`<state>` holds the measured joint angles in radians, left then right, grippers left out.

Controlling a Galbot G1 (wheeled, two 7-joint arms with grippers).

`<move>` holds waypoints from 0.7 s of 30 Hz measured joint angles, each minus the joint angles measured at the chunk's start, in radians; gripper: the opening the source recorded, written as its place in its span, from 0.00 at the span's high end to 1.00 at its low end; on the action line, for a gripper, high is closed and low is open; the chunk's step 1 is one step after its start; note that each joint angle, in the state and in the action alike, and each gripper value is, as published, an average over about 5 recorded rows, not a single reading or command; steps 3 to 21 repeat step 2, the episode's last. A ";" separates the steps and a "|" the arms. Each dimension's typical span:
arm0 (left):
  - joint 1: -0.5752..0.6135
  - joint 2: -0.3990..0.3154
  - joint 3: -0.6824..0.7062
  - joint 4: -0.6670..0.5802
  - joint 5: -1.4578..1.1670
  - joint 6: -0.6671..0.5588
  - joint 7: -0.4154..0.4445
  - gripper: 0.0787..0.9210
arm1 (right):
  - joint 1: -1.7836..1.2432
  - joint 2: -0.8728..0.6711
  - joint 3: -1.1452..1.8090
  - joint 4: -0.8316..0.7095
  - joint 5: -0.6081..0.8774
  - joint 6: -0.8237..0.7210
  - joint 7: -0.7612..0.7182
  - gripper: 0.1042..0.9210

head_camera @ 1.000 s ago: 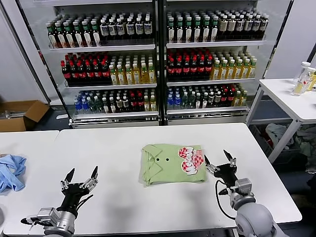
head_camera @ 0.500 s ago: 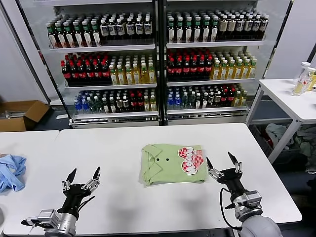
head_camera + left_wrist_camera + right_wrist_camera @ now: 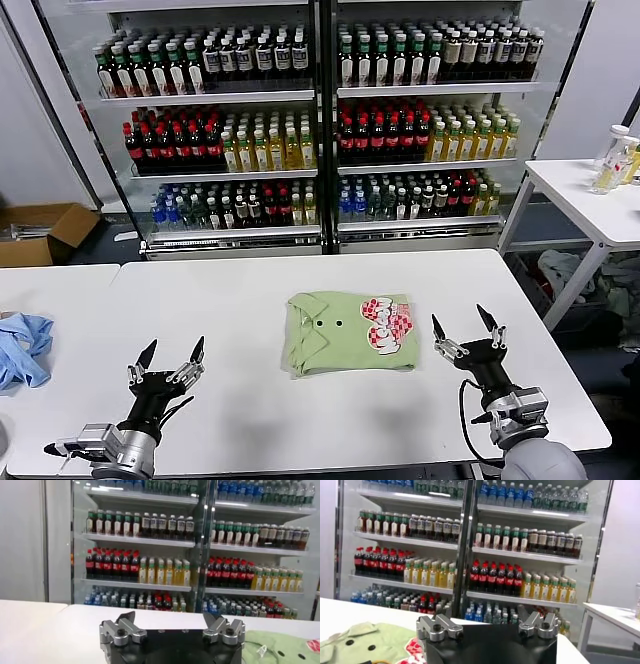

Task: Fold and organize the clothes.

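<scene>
The light green polo shirt lies folded in a neat rectangle at the middle of the white table, collar and dark buttons on its left half, red-and-white checkered print on its right half. It also shows in the left wrist view and the right wrist view. My right gripper is open and empty, just right of the shirt and apart from it. My left gripper is open and empty, well to the shirt's front left.
A light blue garment lies crumpled at the table's far left edge. Glass-fronted drink coolers stand behind the table. A second white table with bottles is at the right, a cardboard box on the floor at the left.
My right gripper has drawn back to the right and toward me, away from the shirt's right edge. The left gripper and the shirt have barely moved.
</scene>
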<state>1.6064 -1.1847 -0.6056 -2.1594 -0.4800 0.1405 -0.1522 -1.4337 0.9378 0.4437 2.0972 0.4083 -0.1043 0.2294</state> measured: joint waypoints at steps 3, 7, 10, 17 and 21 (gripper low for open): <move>-0.001 0.000 0.000 0.000 0.000 0.000 0.000 0.12 | 0.000 -0.001 0.002 -0.001 0.001 -0.001 0.000 0.12; -0.001 0.000 0.000 0.000 0.000 0.000 0.000 0.12 | 0.000 -0.001 0.002 -0.001 0.001 -0.001 0.000 0.12; -0.001 0.000 0.000 0.000 0.000 0.000 0.000 0.12 | 0.000 -0.001 0.002 -0.001 0.001 -0.001 0.000 0.12; -0.001 0.000 0.000 0.000 0.000 0.000 0.000 0.12 | 0.000 -0.001 0.002 -0.001 0.001 -0.001 0.000 0.12; -0.001 0.000 0.000 0.000 0.000 0.000 0.000 0.12 | 0.000 -0.001 0.002 -0.001 0.001 -0.001 0.000 0.12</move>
